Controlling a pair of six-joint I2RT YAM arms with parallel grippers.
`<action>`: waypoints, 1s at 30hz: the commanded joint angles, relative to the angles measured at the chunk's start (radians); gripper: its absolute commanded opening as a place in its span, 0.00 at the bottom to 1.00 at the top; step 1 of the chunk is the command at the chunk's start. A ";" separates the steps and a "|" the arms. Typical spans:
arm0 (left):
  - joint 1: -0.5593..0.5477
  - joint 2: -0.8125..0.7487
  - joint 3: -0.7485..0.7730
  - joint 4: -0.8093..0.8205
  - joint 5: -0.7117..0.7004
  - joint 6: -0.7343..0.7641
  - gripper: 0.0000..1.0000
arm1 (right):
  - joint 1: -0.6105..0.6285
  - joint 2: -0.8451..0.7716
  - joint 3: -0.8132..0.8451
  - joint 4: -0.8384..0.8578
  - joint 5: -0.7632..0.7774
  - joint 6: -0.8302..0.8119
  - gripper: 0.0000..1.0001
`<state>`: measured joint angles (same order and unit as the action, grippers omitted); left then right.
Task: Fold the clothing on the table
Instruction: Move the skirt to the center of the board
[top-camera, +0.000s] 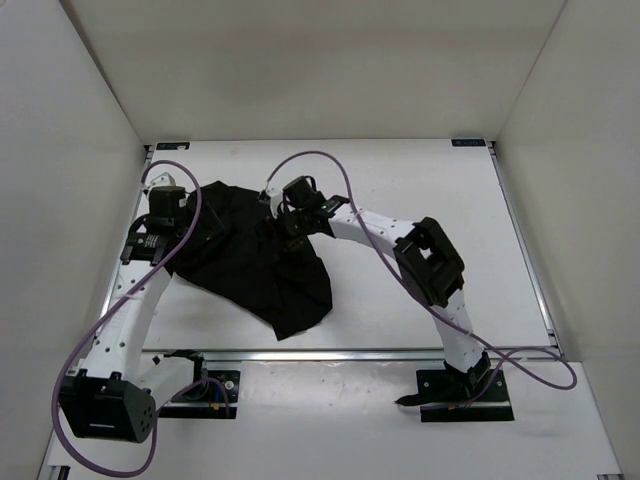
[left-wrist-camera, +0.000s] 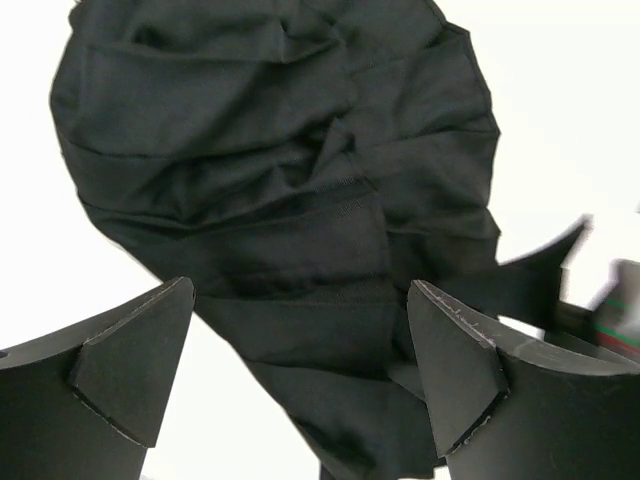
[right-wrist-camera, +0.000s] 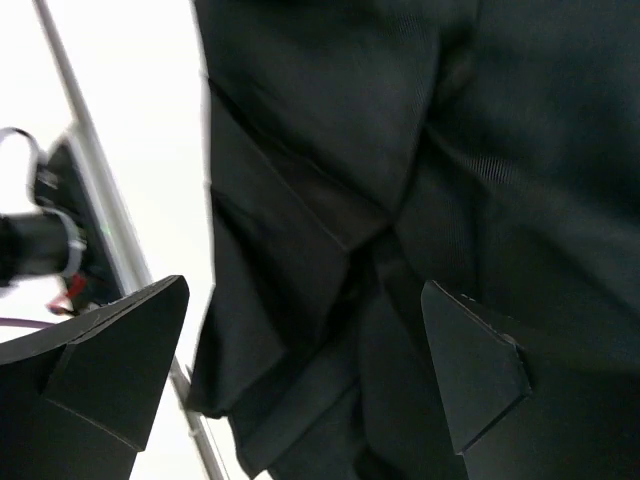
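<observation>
Top external view: clothing (top-camera: 255, 272) lies beneath right hand (top-camera: 290, 228), just beside left hand (top-camera: 183, 225).

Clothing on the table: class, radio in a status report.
Left gripper open, right gripper open, both over the clothing. Clothing crumpled, not yet folded. No obstruction seen.

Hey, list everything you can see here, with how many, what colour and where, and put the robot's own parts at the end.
clothing: one, black, pleated and crumpled, on the table's left half
table: one, white, under everything
walls: three, white, at the table's left, far and right sides
cables: two, purple, looped along the arms
arms: two, white with black joints, reaching from the near edge to the clothing
left end effector: one, black, open, over the clothing's left edge
right end effector: one, black, open, over the clothing's far part
</observation>
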<state>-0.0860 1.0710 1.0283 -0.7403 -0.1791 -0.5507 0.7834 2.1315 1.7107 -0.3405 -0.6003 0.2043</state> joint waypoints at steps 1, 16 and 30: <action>0.000 -0.066 -0.017 -0.008 0.050 -0.054 0.98 | 0.014 0.060 0.010 -0.018 -0.020 -0.025 0.99; -0.040 -0.086 -0.019 -0.025 0.003 -0.015 0.99 | 0.042 0.180 0.136 0.015 -0.108 0.043 0.20; -0.006 -0.079 -0.030 0.027 0.032 -0.005 0.99 | -0.463 -0.350 -0.175 -0.129 0.103 -0.068 0.00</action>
<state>-0.1104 1.0042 1.0069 -0.7517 -0.1707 -0.5617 0.5892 2.0865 1.6718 -0.4591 -0.5678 0.1822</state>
